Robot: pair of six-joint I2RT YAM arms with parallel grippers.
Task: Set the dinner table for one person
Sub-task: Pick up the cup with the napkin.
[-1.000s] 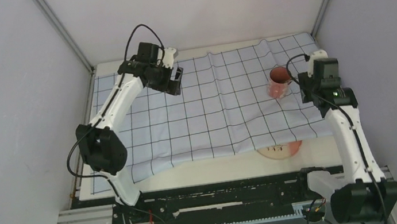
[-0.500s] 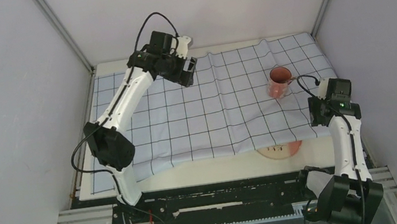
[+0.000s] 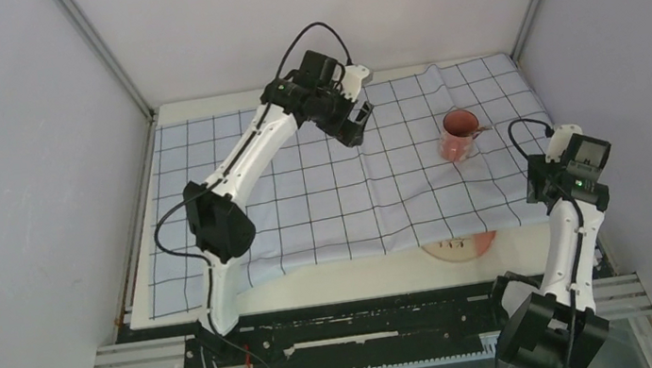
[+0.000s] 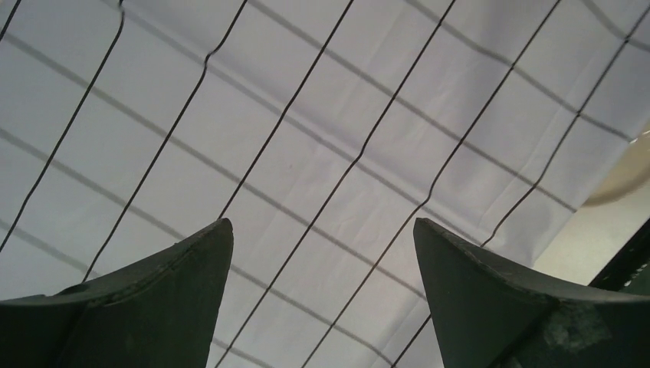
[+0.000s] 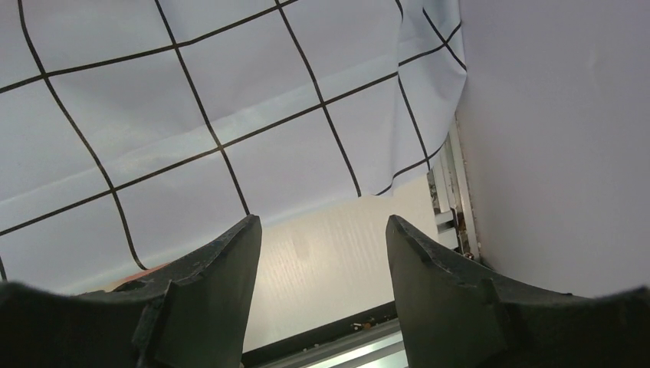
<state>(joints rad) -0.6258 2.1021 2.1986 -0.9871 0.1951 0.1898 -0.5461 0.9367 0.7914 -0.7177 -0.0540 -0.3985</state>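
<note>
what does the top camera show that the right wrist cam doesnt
Only the top view: the red cup standing on the cloth, and the left tool over the cloth's far part. Only the right wrist view: the right tool up close, fingers apart with nothing between them, over the cloth's near right corner. Both: the gridded cloth and a strip of bare dinner table.

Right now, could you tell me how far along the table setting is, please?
Done: the checked cloth covers most of the dinner table, and the red cup sits on it. In hand: nothing; the left hand and right hand are both open and empty. Left: the plate lies half hidden under the cloth's near edge, not yet on top, and no cutlery shows.
</note>
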